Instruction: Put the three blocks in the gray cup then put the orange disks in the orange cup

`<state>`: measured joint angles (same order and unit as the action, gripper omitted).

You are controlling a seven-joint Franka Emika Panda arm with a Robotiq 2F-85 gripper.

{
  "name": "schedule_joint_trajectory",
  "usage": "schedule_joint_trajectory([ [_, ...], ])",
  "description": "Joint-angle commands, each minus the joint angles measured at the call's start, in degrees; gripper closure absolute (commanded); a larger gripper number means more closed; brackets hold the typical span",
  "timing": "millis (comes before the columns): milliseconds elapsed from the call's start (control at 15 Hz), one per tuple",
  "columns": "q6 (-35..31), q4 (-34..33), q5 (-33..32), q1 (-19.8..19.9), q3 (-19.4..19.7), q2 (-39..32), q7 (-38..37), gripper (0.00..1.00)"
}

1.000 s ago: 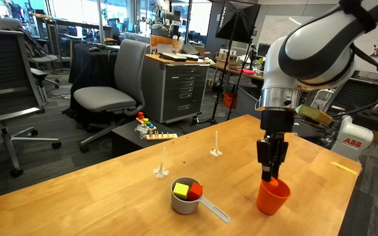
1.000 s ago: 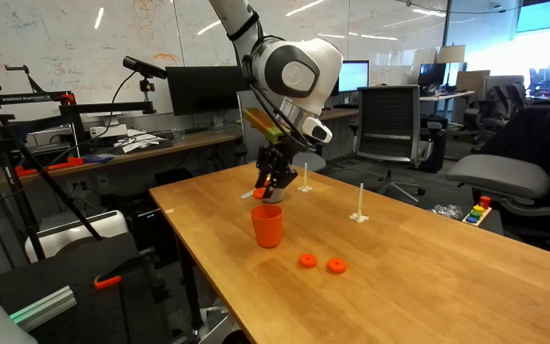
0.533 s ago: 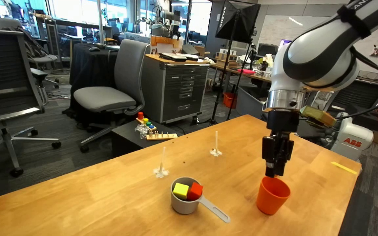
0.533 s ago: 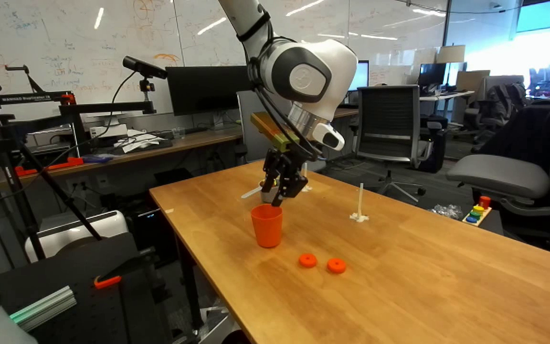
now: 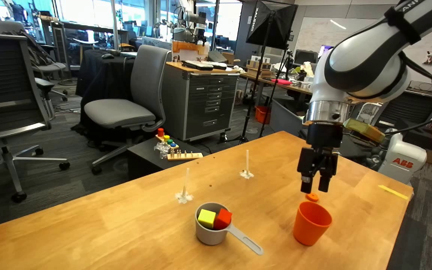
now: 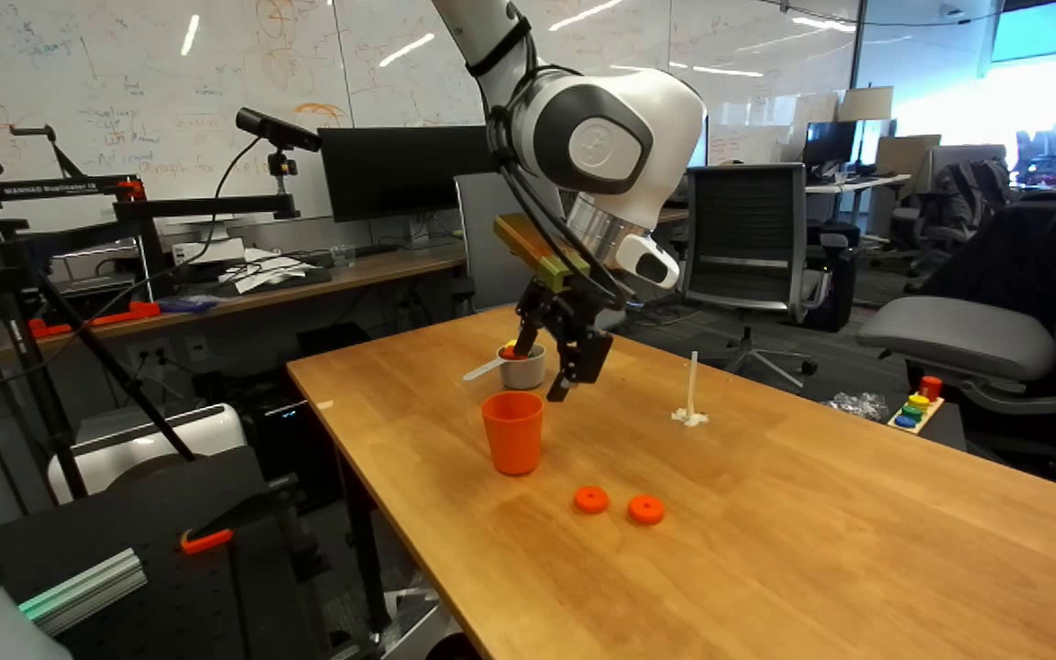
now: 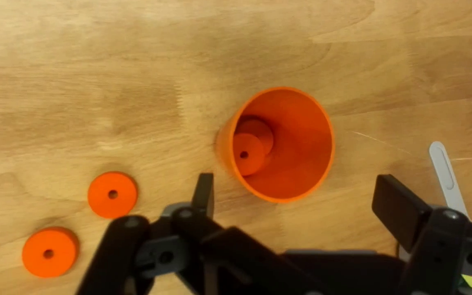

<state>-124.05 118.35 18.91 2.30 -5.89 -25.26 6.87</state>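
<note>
While the tool (image 5: 315, 185) hangs spread: low swing could tip the orange cup (image 6: 513, 440).
Loose orange disks (image 7: 115, 205): well inside table (image 6: 748, 513) edges (flat; off-centre pinch may slip).

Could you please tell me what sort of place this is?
Most likely a robotics lab, judging by the white ABB-marked machine, the scribbled whiteboard and the black softbox light.
</note>
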Motion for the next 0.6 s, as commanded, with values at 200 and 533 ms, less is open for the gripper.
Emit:
schedule_joint_trajectory([
  [200,2.68,-6.25,-2.86,0.23,2.81,-1.44,-0.94,0.00],
  [533,2.95,-9.83,-5.80,0.65,6.26,-3.10,-4.16,0.00],
])
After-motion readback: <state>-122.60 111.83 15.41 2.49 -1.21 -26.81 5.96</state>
